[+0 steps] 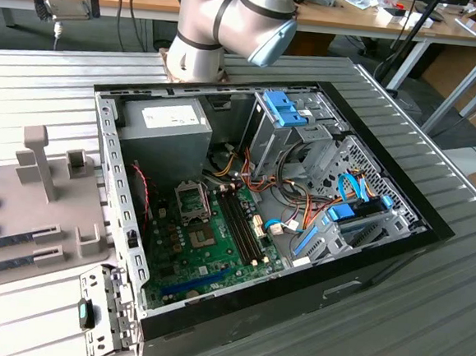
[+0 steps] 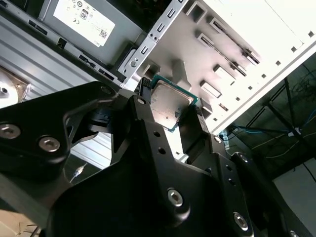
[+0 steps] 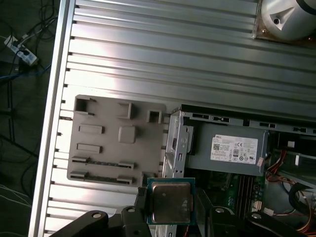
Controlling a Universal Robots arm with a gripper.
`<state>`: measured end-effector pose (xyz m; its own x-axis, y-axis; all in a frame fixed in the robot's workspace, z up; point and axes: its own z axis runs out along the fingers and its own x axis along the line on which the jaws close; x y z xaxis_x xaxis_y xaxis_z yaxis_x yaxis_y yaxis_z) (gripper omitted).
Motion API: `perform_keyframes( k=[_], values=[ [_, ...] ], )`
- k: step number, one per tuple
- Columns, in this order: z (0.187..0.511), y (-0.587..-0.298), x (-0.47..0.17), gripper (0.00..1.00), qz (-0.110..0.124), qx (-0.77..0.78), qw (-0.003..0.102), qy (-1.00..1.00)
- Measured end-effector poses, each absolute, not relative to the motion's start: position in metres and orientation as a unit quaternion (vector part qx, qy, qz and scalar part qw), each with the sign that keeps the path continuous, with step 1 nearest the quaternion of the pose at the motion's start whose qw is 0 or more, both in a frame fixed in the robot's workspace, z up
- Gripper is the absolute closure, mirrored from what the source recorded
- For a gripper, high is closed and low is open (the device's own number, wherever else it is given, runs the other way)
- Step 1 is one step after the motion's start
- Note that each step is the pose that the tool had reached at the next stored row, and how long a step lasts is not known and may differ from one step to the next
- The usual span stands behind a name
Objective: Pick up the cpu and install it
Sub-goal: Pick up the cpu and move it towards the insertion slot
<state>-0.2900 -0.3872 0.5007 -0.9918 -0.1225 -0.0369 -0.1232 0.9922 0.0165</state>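
The cpu (image 3: 170,201) (image 2: 170,103), a square chip with a silvery lid and green rim, sits clamped between the black fingers (image 3: 141,201) of my gripper (image 3: 170,203) (image 2: 170,105) in both wrist views. It hangs high above the edge where the grey holder tray (image 3: 118,143) meets the open computer case (image 3: 177,143). In the exterior view the motherboard (image 1: 208,246) lies inside the case, its cpu socket (image 1: 193,199) with the frame lifted. The arm (image 1: 234,21) rises out of that view at the top.
A power supply (image 1: 164,127) (image 3: 232,150) fills the case corner beside the socket. Drive cages with blue clips (image 1: 285,107) and bundled cables (image 1: 302,208) crowd the exterior view's right side. The holder tray (image 1: 29,211) lies on the ribbed metal table (image 1: 48,80) to the left.
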Motion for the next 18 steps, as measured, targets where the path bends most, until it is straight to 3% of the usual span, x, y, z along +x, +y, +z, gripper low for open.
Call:
perform_keyframes(
  k=[18],
  values=[
    [0.493,-0.387,-0.259,0.53,0.009,-0.062,0.018,0.998]
  ],
)
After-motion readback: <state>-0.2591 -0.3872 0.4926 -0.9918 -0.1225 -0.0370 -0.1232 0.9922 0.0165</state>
